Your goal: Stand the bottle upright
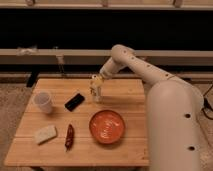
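Observation:
The small whitish bottle (96, 91) with a yellowish middle stands about upright on the wooden table (125, 95), just behind the orange bowl (106, 126). My gripper (97, 82) is at the end of the white arm, at the right side of the bottle's upper part and around or touching it. The bottle's base appears to rest on the table.
A white cup (43, 101) stands at the left. A flat black rectangular object (74, 101) lies between cup and bottle. A pale sponge-like block (45, 134) and a red chili pepper (69, 136) lie at the front left. The robot's white body (175, 130) fills the right side.

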Action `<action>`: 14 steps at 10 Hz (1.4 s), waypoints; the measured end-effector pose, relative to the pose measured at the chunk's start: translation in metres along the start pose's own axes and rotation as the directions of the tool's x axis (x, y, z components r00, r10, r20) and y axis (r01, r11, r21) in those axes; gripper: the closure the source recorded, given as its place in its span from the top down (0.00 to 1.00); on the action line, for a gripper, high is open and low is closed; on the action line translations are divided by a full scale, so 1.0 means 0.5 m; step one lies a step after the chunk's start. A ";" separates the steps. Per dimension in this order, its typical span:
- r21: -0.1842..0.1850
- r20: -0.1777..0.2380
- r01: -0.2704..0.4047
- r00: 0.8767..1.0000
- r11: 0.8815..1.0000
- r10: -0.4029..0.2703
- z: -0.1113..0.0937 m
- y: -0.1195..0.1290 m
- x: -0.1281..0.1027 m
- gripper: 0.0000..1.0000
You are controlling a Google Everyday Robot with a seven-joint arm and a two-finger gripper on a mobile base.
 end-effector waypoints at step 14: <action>0.124 0.046 -0.023 0.999 0.992 0.018 -0.080 -0.039 0.046 0.80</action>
